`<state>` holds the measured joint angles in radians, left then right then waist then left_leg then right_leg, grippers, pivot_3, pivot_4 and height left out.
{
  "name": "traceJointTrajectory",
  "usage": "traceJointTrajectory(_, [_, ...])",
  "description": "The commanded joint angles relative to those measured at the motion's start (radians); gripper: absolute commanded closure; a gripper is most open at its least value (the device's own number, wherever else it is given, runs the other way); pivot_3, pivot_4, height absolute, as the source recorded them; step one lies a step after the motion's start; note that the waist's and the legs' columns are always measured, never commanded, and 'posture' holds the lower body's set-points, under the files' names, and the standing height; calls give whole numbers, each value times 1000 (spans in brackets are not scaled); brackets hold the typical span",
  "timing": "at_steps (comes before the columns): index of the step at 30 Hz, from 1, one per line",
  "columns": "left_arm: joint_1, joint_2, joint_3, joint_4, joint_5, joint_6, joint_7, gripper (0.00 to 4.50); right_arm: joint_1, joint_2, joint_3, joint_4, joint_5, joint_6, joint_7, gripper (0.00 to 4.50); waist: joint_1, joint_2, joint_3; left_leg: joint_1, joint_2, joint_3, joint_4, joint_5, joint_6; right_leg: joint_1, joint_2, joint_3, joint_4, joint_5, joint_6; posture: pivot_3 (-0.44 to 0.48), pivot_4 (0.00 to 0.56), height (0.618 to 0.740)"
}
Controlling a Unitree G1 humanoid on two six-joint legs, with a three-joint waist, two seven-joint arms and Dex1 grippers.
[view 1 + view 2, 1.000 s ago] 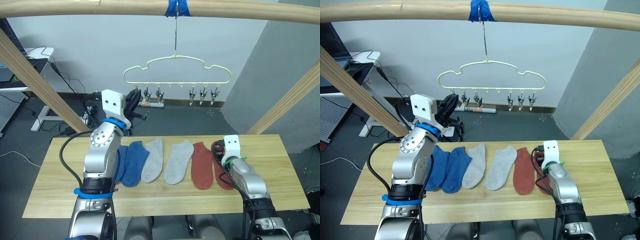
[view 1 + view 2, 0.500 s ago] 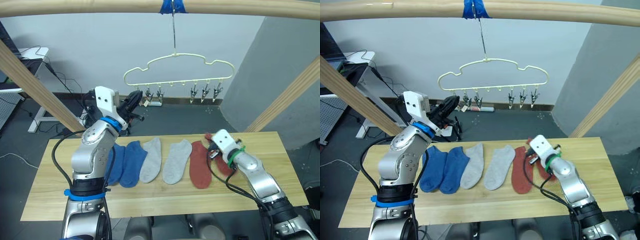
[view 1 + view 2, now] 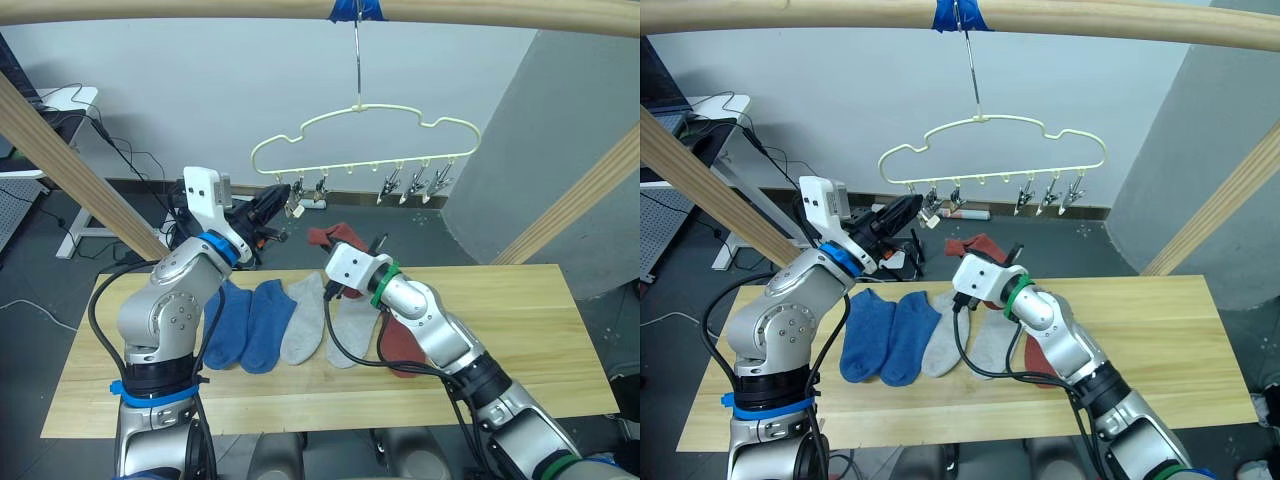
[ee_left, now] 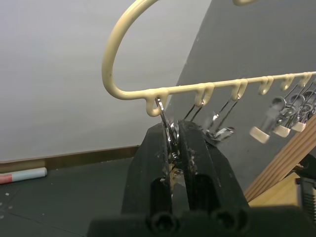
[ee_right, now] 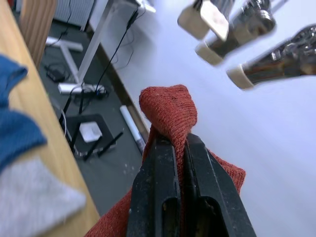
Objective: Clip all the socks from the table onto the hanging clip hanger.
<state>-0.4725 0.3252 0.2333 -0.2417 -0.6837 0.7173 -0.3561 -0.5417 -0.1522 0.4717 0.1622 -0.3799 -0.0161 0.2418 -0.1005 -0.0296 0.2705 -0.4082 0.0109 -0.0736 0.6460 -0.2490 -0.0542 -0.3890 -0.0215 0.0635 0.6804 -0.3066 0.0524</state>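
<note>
Left gripper (image 4: 174, 148) pinching the leftmost clip (image 4: 169, 132) of the clip hanger (image 3: 365, 135); right gripper (image 5: 173, 148) gripping a rust-red sock (image 5: 170, 109) raised above the table (image 3: 530, 320)

Long rectangular table of pale-yellow wood planks (image 3: 520, 330). Row of short knit ankle socks flat on top, toward robot's left half. From robot's left: two blue socks (image 3: 250, 325) side by side, edges touching. Next, light grey sock (image 3: 303, 322) just beside second blue. Second light grey sock (image 3: 345, 328), partly covered by arm. Rust red sock (image 3: 398, 345) last in row, mostly hidden behind arm. Right part of tabletop bare wood.
</note>
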Motion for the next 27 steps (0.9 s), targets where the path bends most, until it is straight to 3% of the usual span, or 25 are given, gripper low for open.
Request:
traceJointTrajectory(1, [-30,4,7,-86,-40,-11,-7,4500,-29,23,-16,10,-9,-65,-38,4479,0,0,0,0,0,0,0,0,0,0,0,0,0,0,0,-150,260,740])
traceJointTrajectory(26, [6,-15,3,-111,-44,6,13,4500,-102,110,-40,60,-1,-116,-57,4479,2,0,0,0,0,0,0,0,0,0,0,-1,1,0,0,-144,247,740])
traceJointTrajectory(27, [9,-18,8,-110,-46,8,20,4157,-102,111,-42,56,0,-113,-58,4496,2,0,0,0,0,0,0,0,-1,0,0,-1,1,0,0,-144,247,740])
